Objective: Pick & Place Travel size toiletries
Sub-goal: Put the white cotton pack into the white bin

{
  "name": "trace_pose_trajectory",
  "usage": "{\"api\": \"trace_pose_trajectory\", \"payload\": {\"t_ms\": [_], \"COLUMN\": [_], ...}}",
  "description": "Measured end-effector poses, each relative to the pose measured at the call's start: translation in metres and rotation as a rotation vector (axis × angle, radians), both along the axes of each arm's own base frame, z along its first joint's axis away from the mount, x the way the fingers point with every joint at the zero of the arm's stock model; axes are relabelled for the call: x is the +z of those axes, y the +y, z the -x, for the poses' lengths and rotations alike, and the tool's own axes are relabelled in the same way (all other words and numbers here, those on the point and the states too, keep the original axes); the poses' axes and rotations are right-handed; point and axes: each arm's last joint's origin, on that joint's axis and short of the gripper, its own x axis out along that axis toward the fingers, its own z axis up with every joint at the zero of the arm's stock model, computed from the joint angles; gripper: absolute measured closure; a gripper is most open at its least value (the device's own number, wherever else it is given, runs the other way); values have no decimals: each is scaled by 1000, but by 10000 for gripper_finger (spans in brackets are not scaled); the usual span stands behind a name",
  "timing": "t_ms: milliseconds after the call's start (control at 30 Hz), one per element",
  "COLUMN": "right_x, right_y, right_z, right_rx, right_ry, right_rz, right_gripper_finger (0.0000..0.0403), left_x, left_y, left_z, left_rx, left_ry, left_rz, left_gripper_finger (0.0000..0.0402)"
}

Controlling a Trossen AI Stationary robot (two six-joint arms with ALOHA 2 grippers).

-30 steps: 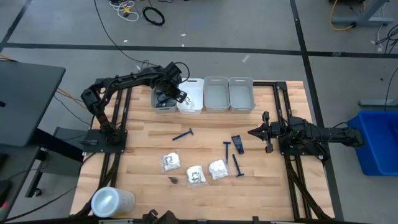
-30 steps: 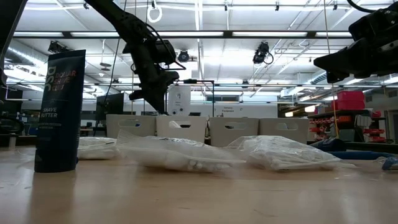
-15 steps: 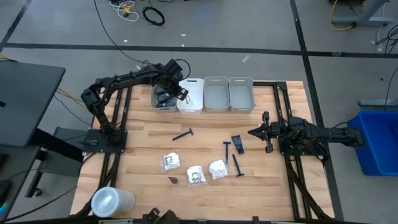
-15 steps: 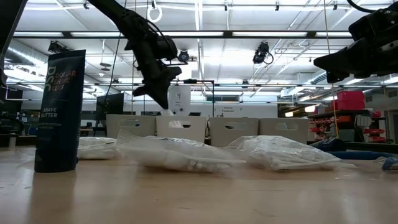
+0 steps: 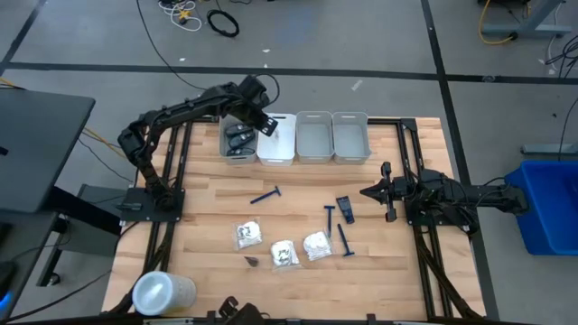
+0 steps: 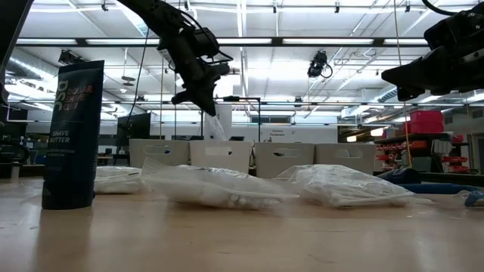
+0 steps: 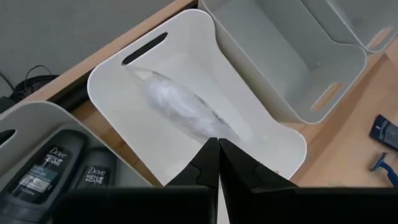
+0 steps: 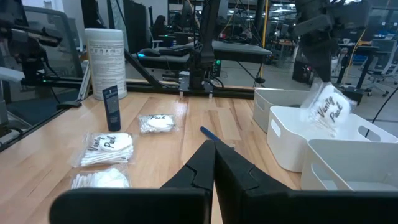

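My left gripper (image 5: 261,123) hangs over the white bin (image 5: 280,149) at the table's far edge, shut on a white crinkly packet (image 7: 180,106), which also shows in the right wrist view as a printed packet (image 8: 326,107). Dark oval bottles (image 7: 43,174) lie in the grey bin (image 5: 237,144) beside it. On the table lie other white packets (image 5: 247,234), (image 5: 284,254), (image 5: 316,245), blue razors (image 5: 265,195), (image 5: 344,240) and a dark tube (image 5: 344,208). My right gripper (image 5: 372,191) waits shut at the right side. My left gripper pinches one end of the packet (image 7: 212,133) between its two fingertips. The fingers slant down from above. The packet hangs below them, lifted clear above the white bin's floor (image 7: 155,149).
Two more grey bins (image 5: 313,137), (image 5: 350,135) stand to the right of the white one. A small dark tube (image 5: 252,261) stands upright near the packets, and a white cylinder (image 5: 163,291) stands at the near left corner. The middle of the table has free wood.
My left gripper has risen from low over the bins to well above them, still shut. The packet has come up with it and now hangs clear above the white bin.
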Motion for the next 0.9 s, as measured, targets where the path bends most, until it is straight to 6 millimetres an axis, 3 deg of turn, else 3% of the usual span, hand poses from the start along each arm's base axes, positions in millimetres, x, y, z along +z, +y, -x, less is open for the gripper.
{"api": "trace_pose_trajectory", "payload": {"t_ms": [367, 533, 900], "right_x": [0, 0, 0], "right_y": [0, 0, 0], "right_z": [0, 0, 0], "right_rx": [0, 0, 0], "right_ry": [0, 0, 0], "right_rz": [0, 0, 0], "right_gripper_finger": [389, 389, 389], "left_x": [9, 7, 4], "left_y": [0, -1, -1], "left_z": [-13, -11, -6], "left_rx": [-54, -21, 11], "left_ry": [-172, -137, -62], "left_rz": [18, 17, 9], "left_gripper_finger": [392, 390, 293]}}
